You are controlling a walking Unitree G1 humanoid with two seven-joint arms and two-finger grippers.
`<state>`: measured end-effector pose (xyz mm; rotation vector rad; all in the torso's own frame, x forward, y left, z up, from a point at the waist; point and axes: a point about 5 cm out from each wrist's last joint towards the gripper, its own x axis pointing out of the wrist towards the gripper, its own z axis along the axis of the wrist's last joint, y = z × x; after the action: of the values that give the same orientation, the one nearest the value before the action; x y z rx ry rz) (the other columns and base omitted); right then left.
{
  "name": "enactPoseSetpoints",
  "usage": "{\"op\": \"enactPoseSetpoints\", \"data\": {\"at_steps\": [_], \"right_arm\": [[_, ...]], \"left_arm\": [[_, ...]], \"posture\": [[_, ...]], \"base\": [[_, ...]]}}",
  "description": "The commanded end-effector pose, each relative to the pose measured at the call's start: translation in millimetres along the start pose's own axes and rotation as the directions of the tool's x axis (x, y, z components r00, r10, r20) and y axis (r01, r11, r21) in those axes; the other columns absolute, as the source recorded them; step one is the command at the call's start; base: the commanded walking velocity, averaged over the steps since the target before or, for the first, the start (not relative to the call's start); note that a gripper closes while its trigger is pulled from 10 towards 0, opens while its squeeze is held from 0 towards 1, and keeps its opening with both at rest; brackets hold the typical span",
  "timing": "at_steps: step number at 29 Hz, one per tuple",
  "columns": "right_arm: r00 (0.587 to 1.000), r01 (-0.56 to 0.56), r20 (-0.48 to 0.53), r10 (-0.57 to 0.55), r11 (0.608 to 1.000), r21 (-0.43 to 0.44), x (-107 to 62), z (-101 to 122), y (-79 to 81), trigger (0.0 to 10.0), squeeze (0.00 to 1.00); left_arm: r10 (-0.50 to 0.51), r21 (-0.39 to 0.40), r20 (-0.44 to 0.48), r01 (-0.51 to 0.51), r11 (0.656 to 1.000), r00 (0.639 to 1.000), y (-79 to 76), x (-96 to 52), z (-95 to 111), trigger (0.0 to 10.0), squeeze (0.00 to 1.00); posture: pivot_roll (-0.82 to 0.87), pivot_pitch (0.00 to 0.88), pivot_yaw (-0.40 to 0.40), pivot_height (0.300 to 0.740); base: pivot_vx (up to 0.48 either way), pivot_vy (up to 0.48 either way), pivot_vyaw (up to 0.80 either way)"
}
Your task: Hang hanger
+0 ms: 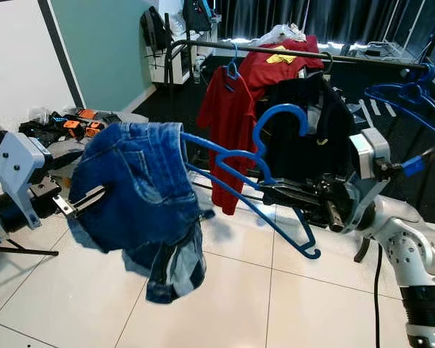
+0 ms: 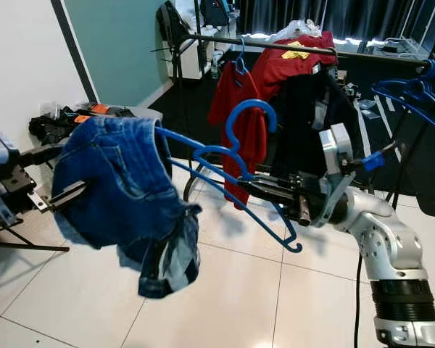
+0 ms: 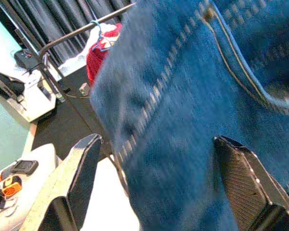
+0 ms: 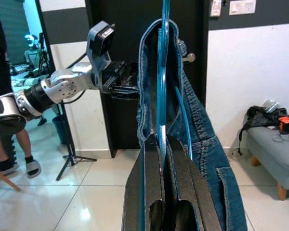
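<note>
A blue plastic hanger (image 1: 280,108) carries a pair of denim shorts (image 1: 134,188), held up in the air in front of me. My right gripper (image 1: 272,192) is shut on the hanger's frame just below its hook; in the right wrist view the blue bar runs between the closed fingers (image 4: 149,163). My left gripper (image 1: 83,203) is open at the shorts' left side, its fingers (image 3: 82,163) spread with denim between them. Beyond stands a black clothes rail (image 1: 275,51) with a red shirt (image 1: 225,109) on a blue hanger, a black garment (image 1: 319,130) and a red garment draped on top.
An empty blue hanger (image 1: 413,101) hangs at the rail's right end. A grey couch (image 1: 65,127) with clutter stands at the left by the wall. White tile floor (image 1: 275,290) lies below. A person (image 4: 0,72) stands at the edge of the right wrist view.
</note>
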<state>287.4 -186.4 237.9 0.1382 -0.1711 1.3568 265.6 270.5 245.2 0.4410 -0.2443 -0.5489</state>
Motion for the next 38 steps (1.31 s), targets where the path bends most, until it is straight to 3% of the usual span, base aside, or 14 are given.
{"op": "enactPoseSetpoints", "data": {"at_steps": [1, 12, 19, 21, 25, 28, 38], "right_arm": [[0.998, -0.034, 0.045, 0.035, 0.999, -0.034, 2.5, 10.1, 4.5, 10.0, 0.0], [0.999, -0.027, 0.043, 0.029, 0.999, -0.035, 2.4, 10.6, 4.0, 10.0, 0.0], [1.0, 0.0, 0.002, 0.0, 1.0, -0.031, 1.7, 4.8, 1.4, 10.0, 0.0], [0.999, 0.02, -0.026, -0.02, 0.999, -0.025, 2.6, -1.1, -0.4, 10.0, 0.0], [0.999, 0.025, -0.033, -0.025, 0.999, -0.02, 3.9, -3.6, -0.9, 10.0, 0.0], [0.998, 0.03, -0.063, -0.03, 1.0, -0.003, 9.1, -11.7, -1.2, 10.0, 0.0], [0.994, 0.039, -0.1, -0.036, 0.999, 0.022, 13.7, -22.3, -0.8, 10.0, 0.0]], "left_arm": [[-0.007, 0.011, -0.013, 0.007, 1.0, 1.0, -2.6, -1.4, -1.7, 0.0, 0.0], [0.001, 0.008, -0.01, -0.001, 1.0, 1.0, -2.3, -0.3, -0.4, 0.0, 0.0], [0.01, 0.046, 0.029, -0.011, 0.999, 1.0, 2.0, 3.3, 11.7, 0.0, 0.0], [0.01, 0.094, 0.069, -0.016, 0.995, 0.998, 5.9, 5.7, 26.2, 0.0, 0.0], [0.005, 0.116, 0.091, -0.015, 0.993, 0.996, 7.1, 6.8, 33.7, 0.0, 0.0], [-0.031, 0.177, 0.136, 0.006, 0.984, 0.99, 6.4, 10.7, 54.0, 0.0, 0.0], [-0.055, 0.242, 0.145, 0.019, 0.97, 0.988, 5.8, 11.9, 67.1, 0.0, 0.0]], "posture": [[0.0, 0.0, 0.011, 0.74], [0.0, 0.0, 0.011, 0.74], [-0.01, 0.0, 0.013, 0.74], [0.0, 0.0, 0.013, 0.74], [0.0, 0.0, 0.013, 0.74], [0.0, 0.0, 0.01, 0.74], [0.01, 0.0, 0.009, 0.74]], "base": [[0.0, 0.0, 0.0], [0.0, 0.0, 0.0], [0.0, 0.0, 0.0], [0.0, 0.0, 0.0], [0.0, 0.0, 0.0], [0.0, 0.0, 0.0], [0.0, 0.0, 0.0]]}}
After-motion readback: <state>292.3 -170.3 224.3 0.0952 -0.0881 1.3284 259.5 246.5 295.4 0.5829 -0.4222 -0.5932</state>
